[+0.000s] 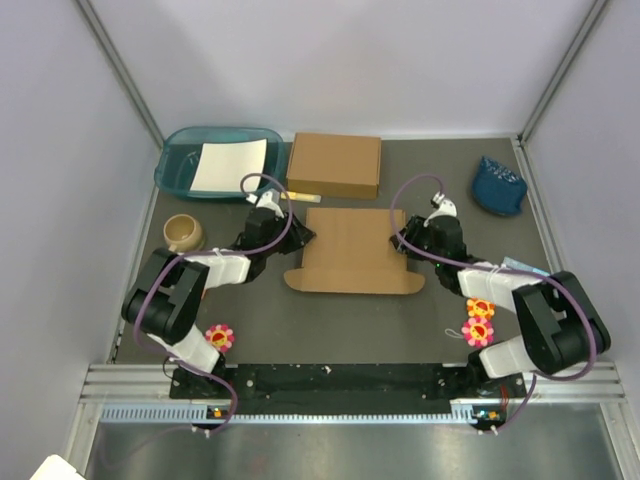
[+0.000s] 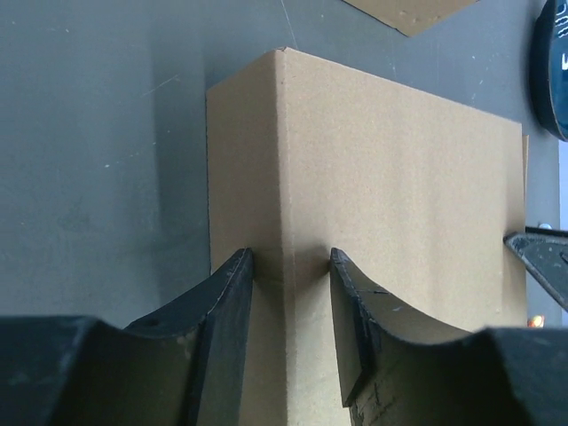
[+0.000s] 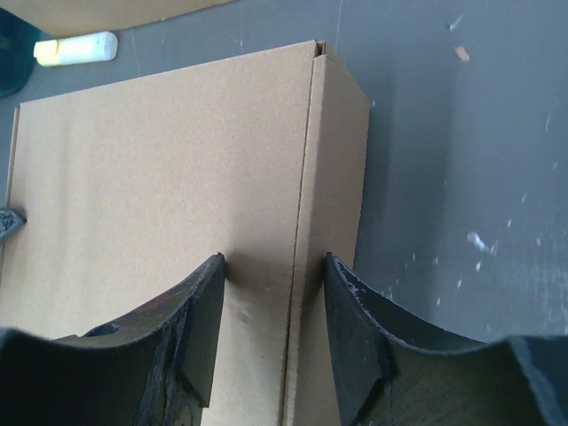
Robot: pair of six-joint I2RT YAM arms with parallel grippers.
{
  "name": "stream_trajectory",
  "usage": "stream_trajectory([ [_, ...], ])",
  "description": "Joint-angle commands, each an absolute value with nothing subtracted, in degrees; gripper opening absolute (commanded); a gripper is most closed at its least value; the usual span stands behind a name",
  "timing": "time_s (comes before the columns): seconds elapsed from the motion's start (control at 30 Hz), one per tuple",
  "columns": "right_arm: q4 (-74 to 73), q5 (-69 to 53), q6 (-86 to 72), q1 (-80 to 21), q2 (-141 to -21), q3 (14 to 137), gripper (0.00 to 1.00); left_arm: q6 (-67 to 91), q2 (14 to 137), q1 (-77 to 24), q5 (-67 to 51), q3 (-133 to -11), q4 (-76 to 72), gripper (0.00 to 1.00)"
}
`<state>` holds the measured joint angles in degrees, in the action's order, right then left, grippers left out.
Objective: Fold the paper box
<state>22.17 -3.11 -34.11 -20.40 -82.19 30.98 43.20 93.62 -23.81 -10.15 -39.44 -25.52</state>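
While the brown cardboard paper box (image 1: pixel 355 250) is sitting between them, left gripper (image 2: pixel 289 257) and right gripper (image 3: pixel 273 259) are each straddling 1 side fold, jaws half apart; can't tell if clamping.

Paper box (image 2: pixel 373 204) near end hidden behind left fingers (image 2: pixel 222 319), cut off below.

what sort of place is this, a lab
Probably a robot lab test cell: a left arm and right arm bolted to a metal rail, white panels enclosing the table, and props like the paper box and teal tray.
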Motion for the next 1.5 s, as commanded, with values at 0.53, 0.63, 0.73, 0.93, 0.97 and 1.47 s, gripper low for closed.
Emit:
stream_trajectory([
  [0.53, 19.4, -7.6, -39.9, -26.6, -76.8, 18.6, 0.43, 46.5, 84.8, -26.2, -19.7, -25.8, -31.9, 0.52],
  [0.63, 20.9, -7.5, -40.3, -26.7, -78.1, 17.2, 0.37, 46.7, 86.6, -26.2, -19.9, -24.6, -33.7, 0.49],
  [0.73, 21.8, -7.8, -41.2, -26.7, -78.2, 16.1, 0.29, 47.0, 88.6, -26.2, -19.6, -23.3, -35.0, 0.47],
  [0.93, 14.4, -6.2, -41.5, -26.7, -73.3, 17.8, 0.56, 46.7, 86.1, -26.0, -16.7, -23.1, -33.1, 0.52],
  [0.97, 13.0, -5.7, -41.6, -26.7, -71.0, 18.3, 0.63, 46.5, 84.1, -26.0, -16.2, -23.4, -30.7, 0.53],
  [1.47, -4.5, -5.8, -41.0, -26.7, -50.5, 16.8, 0.72, 46.2, 70.9, -26.0, -14.2, -21.2, -23.7, 0.6],
])
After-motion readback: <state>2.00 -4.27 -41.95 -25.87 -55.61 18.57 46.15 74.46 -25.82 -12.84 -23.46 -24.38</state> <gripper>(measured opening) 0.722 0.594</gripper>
